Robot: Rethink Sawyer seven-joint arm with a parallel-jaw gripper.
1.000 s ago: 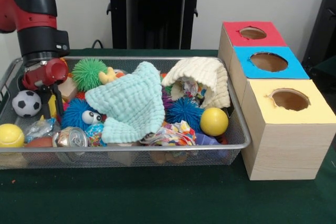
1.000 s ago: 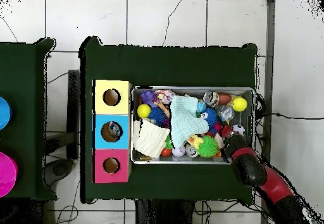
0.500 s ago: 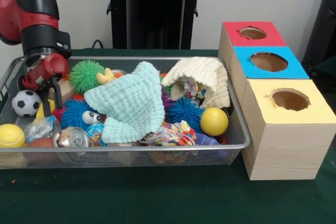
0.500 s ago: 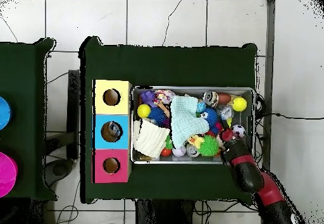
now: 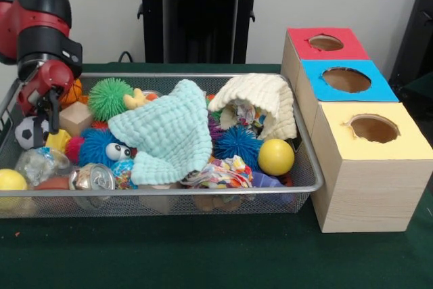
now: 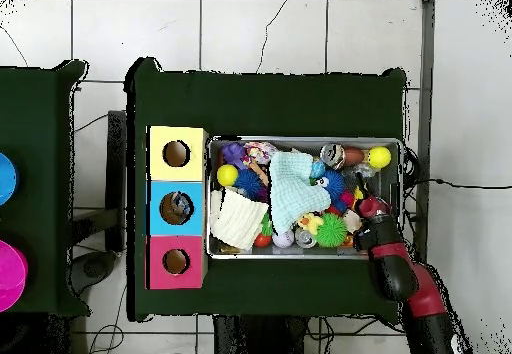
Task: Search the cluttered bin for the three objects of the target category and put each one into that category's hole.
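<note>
Front view. The wire bin (image 5: 308, 187) sits on the green table, full of clutter. The gripper (image 5: 49, 114) hangs over the bin's left end, directly in front of a black-and-white toy ball (image 5: 25, 131) that it partly hides. Whether its fingers are spread or closed cannot be told from here. Just beside it lie a wooden block (image 5: 76, 118), a green spiky ball (image 5: 112, 97) and a blue fuzzy toy with eyes (image 5: 101, 147). A pale green cloth (image 5: 169, 133) covers the middle of the bin; a cream cloth (image 5: 260, 103) is draped at the right end. A blue spiky ball (image 5: 237, 143) and a yellow ball (image 5: 275, 156) lie below the cream cloth. A crushed can (image 5: 93, 177) and a second yellow ball (image 5: 12, 182) lie along the front left edge. Three boxes stand in a row to the right of the bin; the blue-topped hole (image 5: 346, 80) is in the middle box, between the red-topped and yellow-topped ones.

Overhead view. The gripper (image 6: 365, 208) is over the bin's right end, near the rim (image 6: 402, 185). Its finger state is again not discernible. The blue-topped hole (image 6: 176, 208) lies left of the bin, in the middle box, with something visible inside it.
</note>
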